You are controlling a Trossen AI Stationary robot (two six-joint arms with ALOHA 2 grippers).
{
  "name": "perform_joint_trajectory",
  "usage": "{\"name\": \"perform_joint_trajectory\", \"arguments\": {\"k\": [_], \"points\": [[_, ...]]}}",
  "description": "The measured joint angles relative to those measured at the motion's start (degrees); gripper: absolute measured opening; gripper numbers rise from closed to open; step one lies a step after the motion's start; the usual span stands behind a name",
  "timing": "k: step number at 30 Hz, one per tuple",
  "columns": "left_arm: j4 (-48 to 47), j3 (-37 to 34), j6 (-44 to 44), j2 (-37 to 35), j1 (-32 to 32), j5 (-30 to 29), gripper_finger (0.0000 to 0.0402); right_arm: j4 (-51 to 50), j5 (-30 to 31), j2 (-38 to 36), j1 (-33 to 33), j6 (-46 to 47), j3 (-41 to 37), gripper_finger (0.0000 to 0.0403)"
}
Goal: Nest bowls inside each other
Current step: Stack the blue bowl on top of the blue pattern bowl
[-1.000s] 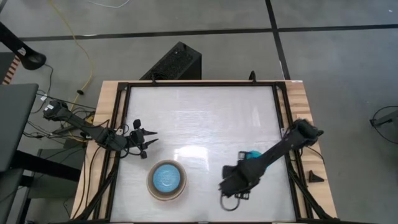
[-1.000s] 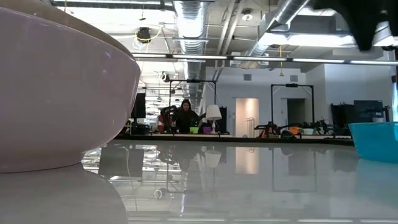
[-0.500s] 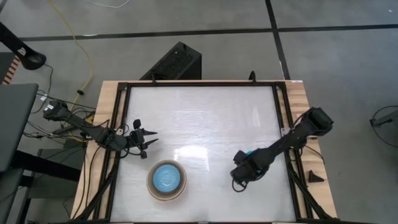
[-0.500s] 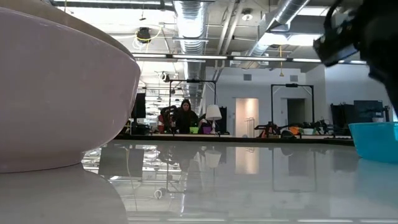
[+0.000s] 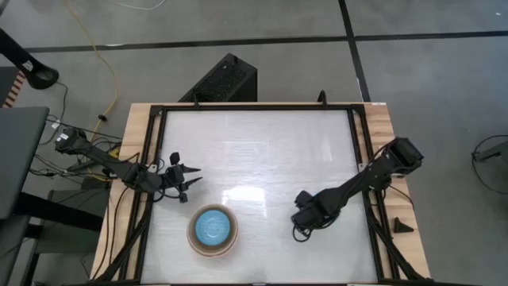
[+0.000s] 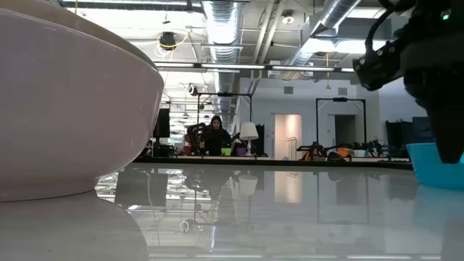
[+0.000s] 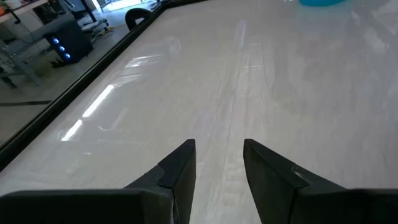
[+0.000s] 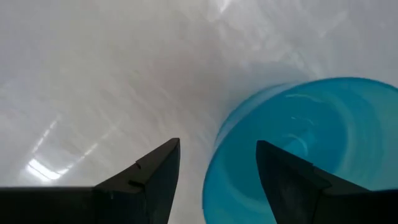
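Note:
A small bright teal bowl stands upright on its base on the table at the right; it also shows in the low view. My right gripper points down over it, open. One finger stands outside the near rim and the other above the hollow, and I see no contact. In the high view this gripper covers the bowl. A stack of nested bowls, a light blue one innermost, sits near the front edge. My left gripper waits open at the table's left.
The outermost bowl of the stack fills the left of the low view. The white tabletop is framed by a black rail. A person stands far behind the table in the room.
My right gripper has moved from near the front edge toward the far edge and down, coming over the teal bowl, and its wrist has rolled on the way. Most of the move came early. Its fingers have stayed open. The bowls have not moved.

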Motion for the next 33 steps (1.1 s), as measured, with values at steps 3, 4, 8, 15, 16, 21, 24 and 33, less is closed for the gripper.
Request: {"name": "perform_joint_trajectory", "arguments": {"k": [3, 4, 8, 15, 16, 21, 24, 33], "points": [[0.01, 0.0, 0.01, 0.0, -0.01, 0.0, 0.0125, 0.84, -0.06, 1.64, -0.14, -0.36, 0.0, 0.0244], [0.01, 0.0, -0.01, 0.0, -0.01, 0.02, 0.0125, 0.91, -0.17, 2.25, -0.25, -0.44, 0.02, 0.0244], [0.03, 0.0, -0.01, 0.01, 0.0, 0.03, 0.0125, 1.6, -1.62, 5.64, -1.09, -3.13, 0.1, 0.0239], [0.01, 0.0, -0.01, 0.0, 0.0, 0.02, 0.0125, 1.4, -2.47, 6.72, -2.63, -6.33, 0.63, 0.014], [0.01, 0.0, 0.01, 0.0, 0.01, 0.0, 0.0126, 1.21, -2.86, 6.58, -2.93, -6.51, 0.72, 0.0119], [-0.01, 0.0, -0.01, 0.0, 0.01, 0.02, 0.0125, -1.42, -2.9, 5.69, -4.23, -6.72, 2.72, 0.0025], [-0.01, 0.0, -0.01, 0.0, 0.0, 0.02, 0.0125, -4.12, -2.97, 5.73, -4.59, -6.93, 5.28, 0.0025], [-0.02, 0.0, -0.01, 0.0, 0.0, 0.0, 0.0125, -11.35, -1.77, 5.78, -5.11, -11.38, 17.76, 0.0028]]}}
